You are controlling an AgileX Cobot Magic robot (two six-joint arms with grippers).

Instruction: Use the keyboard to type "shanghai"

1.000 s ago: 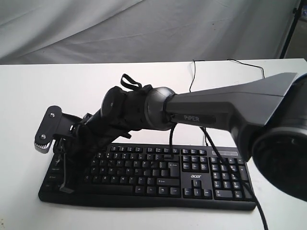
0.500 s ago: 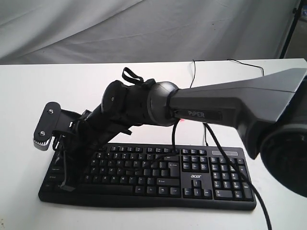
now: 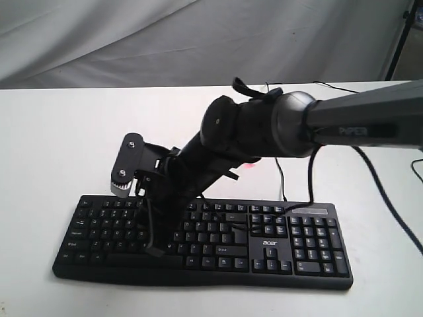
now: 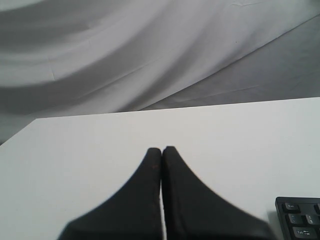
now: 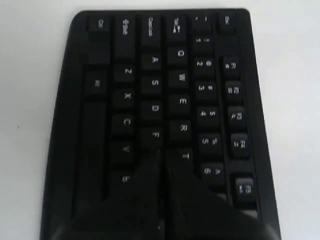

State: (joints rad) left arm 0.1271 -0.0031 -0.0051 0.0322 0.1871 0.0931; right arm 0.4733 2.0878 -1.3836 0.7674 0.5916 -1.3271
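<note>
- Right gripper [image 3: 154, 246] has shifted rightward from the keyboard's [image 3: 225, 246] left end to the middle letters.
- Fingers pressed together, holding nothing.
- Press one key squarely, then lift.

The keyboard [image 3: 264, 254] was matt black plastic, its smooth keycaps carrying white printed legends and a faint sheen. The tabletop [image 3: 59, 132] under it looked white, smooth and matt. On the far side hung a pale grey cloth [image 3: 132, 39], soft and creased into broad folds. The right arm [image 3: 370, 125] had a dark grey plastic shell with a satin finish, and its round joint [image 3: 291, 122] was a little glossier. A black bracket [image 3: 127, 158] on its wrist ended in ribbed silver metal. The right pincer [image 5: 162, 154] and the left pincer [image 4: 161, 149] were smooth, matt black, whether plastic or rubber could not be told.
</note>
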